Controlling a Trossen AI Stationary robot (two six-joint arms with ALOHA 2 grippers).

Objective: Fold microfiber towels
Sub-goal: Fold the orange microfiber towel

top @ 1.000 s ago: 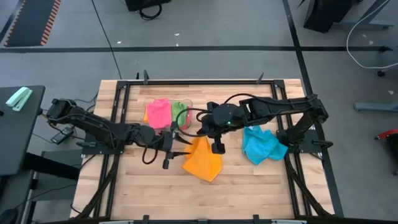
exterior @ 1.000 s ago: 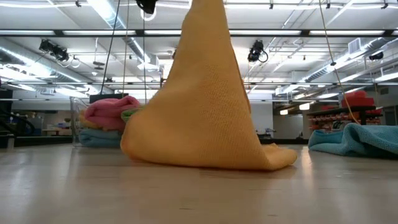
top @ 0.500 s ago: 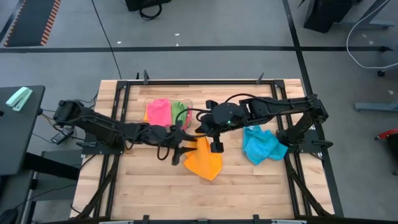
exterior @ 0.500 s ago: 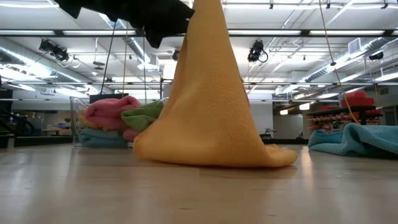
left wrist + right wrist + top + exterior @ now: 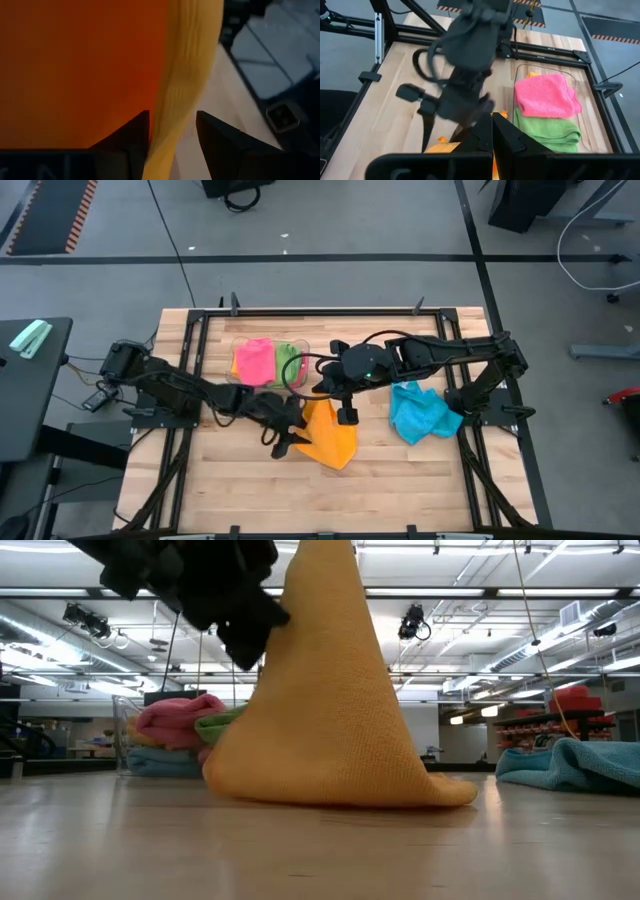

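An orange-yellow towel (image 5: 330,438) hangs in a cone (image 5: 330,710) from my right gripper (image 5: 347,417), which is shut on its top; its lower edge lies on the table. My left gripper (image 5: 283,442) is open at the towel's left side. In the left wrist view its two fingers stand on either side of a hanging edge (image 5: 175,105) of the towel. A blue towel (image 5: 420,412) lies crumpled on the table to the right. Pink (image 5: 254,360) and green (image 5: 289,360) folded towels sit in a clear bin at the far side. My left gripper has the towel's hanging edge (image 5: 167,135) running between its open fingers; whether a finger touches the cloth I cannot tell. My right gripper pinches the orange-yellow towel at its topmost point (image 5: 331,412) from above. The towel hangs below it, spreading out, with its bottom edge (image 5: 400,800) resting on the table.
The clear bin (image 5: 122,735) stands at the far side, left of centre. A dark metal frame (image 5: 320,311) runs round the table's edge. Bare wood (image 5: 260,490) lies at the near side.
My left gripper has come down, rolling as it went, until its fingers straddle the orange-yellow towel's left edge. The towel's lower left part has swung a little. My right gripper has kept still, holding the towel up.
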